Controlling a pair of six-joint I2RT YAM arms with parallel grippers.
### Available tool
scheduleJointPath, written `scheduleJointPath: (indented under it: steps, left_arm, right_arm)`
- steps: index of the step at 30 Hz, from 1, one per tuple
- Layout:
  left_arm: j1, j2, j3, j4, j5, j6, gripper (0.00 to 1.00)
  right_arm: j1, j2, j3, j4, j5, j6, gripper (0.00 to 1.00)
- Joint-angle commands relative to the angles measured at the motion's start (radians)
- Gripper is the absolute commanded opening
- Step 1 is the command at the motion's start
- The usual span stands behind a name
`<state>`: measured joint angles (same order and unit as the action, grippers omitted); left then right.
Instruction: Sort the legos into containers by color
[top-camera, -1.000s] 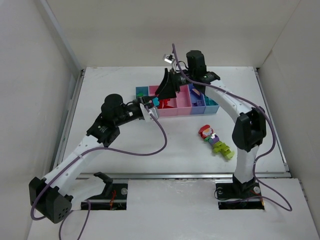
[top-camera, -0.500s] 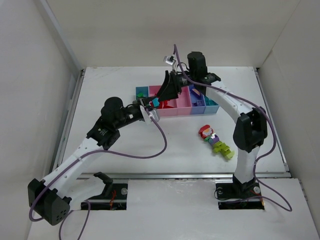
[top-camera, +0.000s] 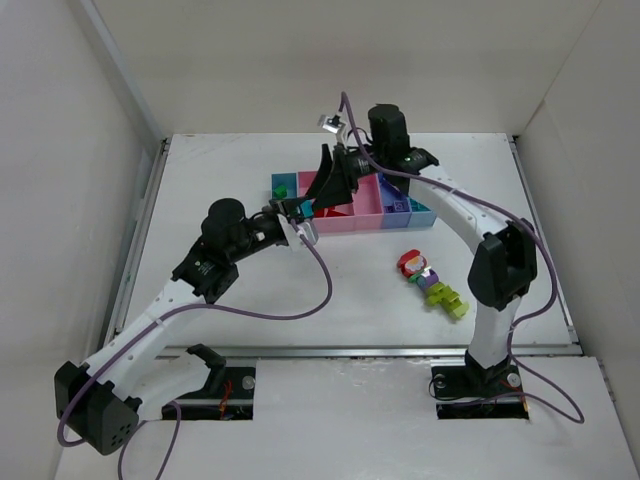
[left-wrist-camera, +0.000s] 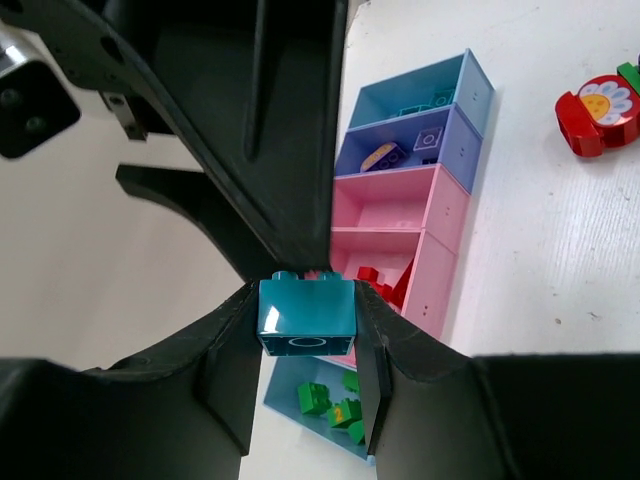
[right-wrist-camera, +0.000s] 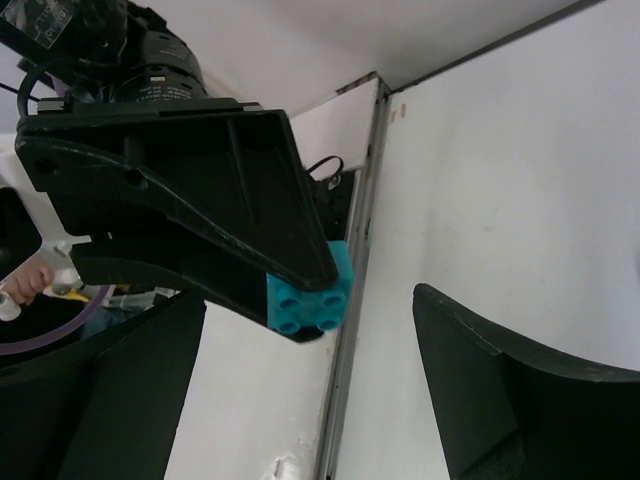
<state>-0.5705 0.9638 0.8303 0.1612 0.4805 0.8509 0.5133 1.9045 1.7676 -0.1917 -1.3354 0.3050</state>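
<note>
Left end effector (left-wrist-camera: 305, 312) clasping teal lego (left-wrist-camera: 306, 318), studs (right-wrist-camera: 303, 308) in both wrist views

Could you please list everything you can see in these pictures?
Table: one, white, beneath everything.
Bins: five joined, blue, pink and purple-blue, far middle of table.
Green bricks: several, green, left end bin.
Red bricks: a few, red, wide pink bin.
Purple bricks: at least two, purple, purple-blue bin.
Loose pieces: small cluster, red, purple, lime, table right of centre.
Teal brick: one, teal, between left fingers.
Left fingers: two, black, shut on teal brick.
Right fingers: two, black, open above bins.
</note>
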Motion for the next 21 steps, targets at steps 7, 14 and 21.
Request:
scheduleJointPath:
  steps: [7,14,21]
  left_arm:
    - [-0.005,-0.008,-0.007,0.086,0.000,-0.041,0.00]
    - [-0.005,-0.008,-0.007,0.086,-0.011,-0.050,0.00]
    - [-0.005,-0.036,-0.007,0.084,-0.092,-0.070,1.00]
  right_arm:
    - [0.091,0.002,0.096,0.046,-0.019,0.002,0.78]
    - [0.091,0.002,0.096,0.046,-0.001,0.002,0.16]
    - [0.042,-0.018,0.024,0.046,0.057,0.011,0.00]
